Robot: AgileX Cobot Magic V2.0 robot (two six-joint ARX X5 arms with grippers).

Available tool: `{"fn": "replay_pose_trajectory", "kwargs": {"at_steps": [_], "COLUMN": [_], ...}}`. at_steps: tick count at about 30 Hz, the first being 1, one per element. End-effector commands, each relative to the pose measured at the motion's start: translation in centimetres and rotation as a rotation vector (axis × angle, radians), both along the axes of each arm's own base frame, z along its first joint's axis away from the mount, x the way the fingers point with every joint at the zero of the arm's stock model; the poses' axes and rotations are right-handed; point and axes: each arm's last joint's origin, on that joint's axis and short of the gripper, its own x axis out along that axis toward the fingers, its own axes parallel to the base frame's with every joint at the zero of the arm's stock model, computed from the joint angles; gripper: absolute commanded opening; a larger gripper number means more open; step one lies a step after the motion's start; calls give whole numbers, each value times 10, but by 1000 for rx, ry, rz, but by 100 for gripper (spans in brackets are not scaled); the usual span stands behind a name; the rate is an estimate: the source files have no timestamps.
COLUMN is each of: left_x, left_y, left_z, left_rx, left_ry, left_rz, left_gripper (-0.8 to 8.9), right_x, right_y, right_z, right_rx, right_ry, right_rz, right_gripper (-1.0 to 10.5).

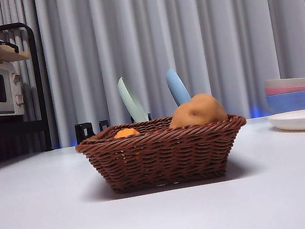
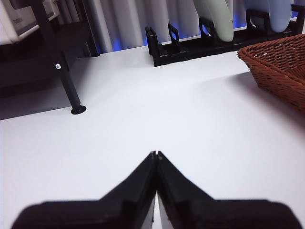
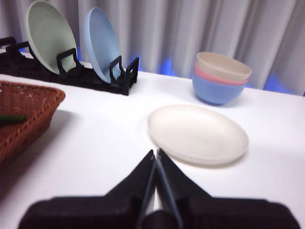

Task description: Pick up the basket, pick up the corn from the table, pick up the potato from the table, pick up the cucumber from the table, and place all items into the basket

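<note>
Front view: reddish-brown wicker basket [image 1: 161,153]

No text, label, brand, number or sign can be read anywhere in these views, on the objects or the furniture.

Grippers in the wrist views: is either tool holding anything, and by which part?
Nothing is held. The left tool and the right tool are both shut on nothing above the table; the potato lies in the basket.
</note>
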Motion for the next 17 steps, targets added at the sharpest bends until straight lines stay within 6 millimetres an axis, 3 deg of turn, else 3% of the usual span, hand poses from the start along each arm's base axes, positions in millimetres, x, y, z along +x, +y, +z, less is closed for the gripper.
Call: {"fn": "replay_pose_trajectory", "kwargs": {"at_steps": [1, 17], "left_x": [1, 1], "left_y": [0, 0], "left_z": [-5, -5], "left_rx": [13, 13], "left_ry": [10, 10], "left_rz": [3, 2], "left_gripper": [-3, -3], "right_x": [-1, -4], "right_y": [0, 0], "right_z": [-8, -37], "right_rx": [15, 49], "right_ry": [-8, 30], "right_rz": [-3, -9], "right_gripper": [-16, -16]}}
